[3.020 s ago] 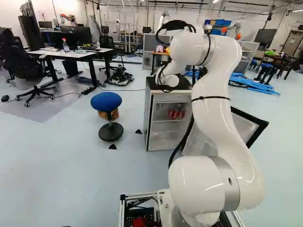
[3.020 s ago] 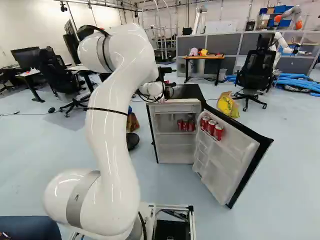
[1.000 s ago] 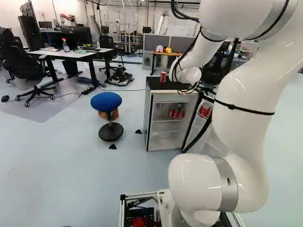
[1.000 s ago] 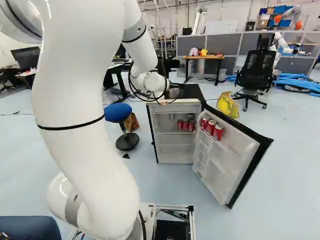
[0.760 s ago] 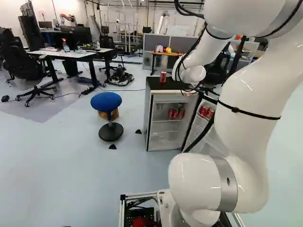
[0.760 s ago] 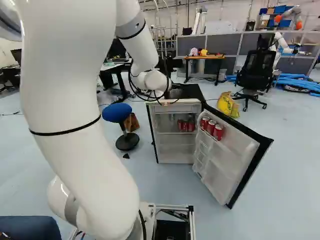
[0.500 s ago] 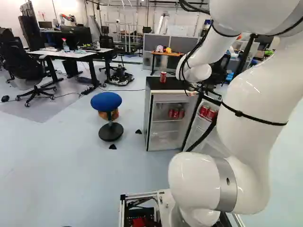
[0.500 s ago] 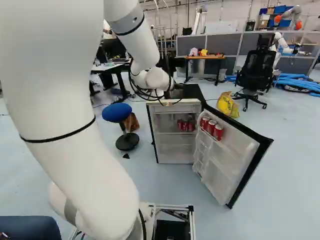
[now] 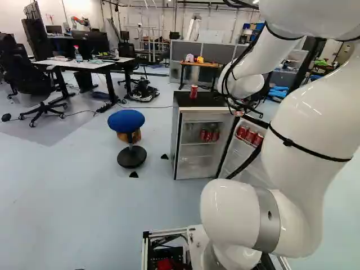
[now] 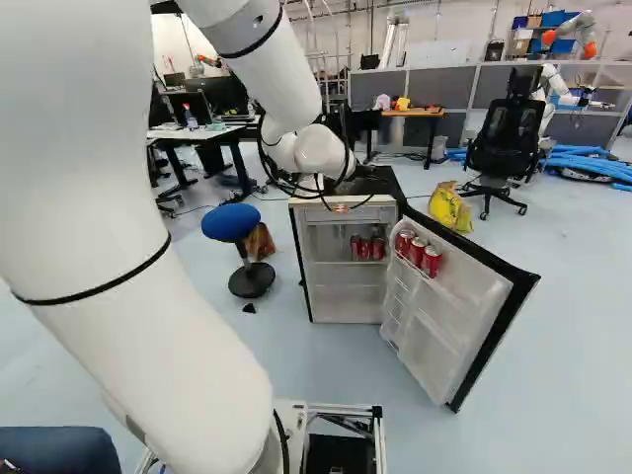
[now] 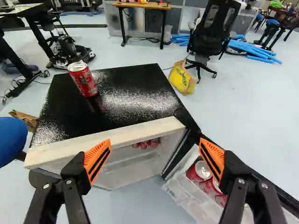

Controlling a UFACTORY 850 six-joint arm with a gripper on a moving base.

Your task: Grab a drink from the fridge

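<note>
The gripper [image 9: 239, 112], partly hidden by the wrist and cables, hangs over the fridge's front top edge near the door hinge. In the wrist view the gripper [image 11: 155, 142] stands open, nothing between its orange-padded fingers. One red can [image 9: 193, 91] stands upright on the black top of the fridge [image 11: 135, 88], ahead of the fingers and off to one side. The fridge door [image 10: 459, 316] is swung wide, with several red cans [image 10: 418, 251] in its upper rack. More red cans [image 10: 367, 247] sit on the inside shelf.
A blue stool [image 9: 126, 121] stands beside the fridge, a yellow bag [image 10: 450, 207] on the floor behind it. An office chair [image 10: 506, 138], a small table [image 10: 403, 114] and blue tubes are farther back. Another robot [image 10: 573, 33] shows at the far right.
My arm has swung, carrying the open gripper toward the door side, to the right in both base views. The can on top stays put, and the base has not moved.
</note>
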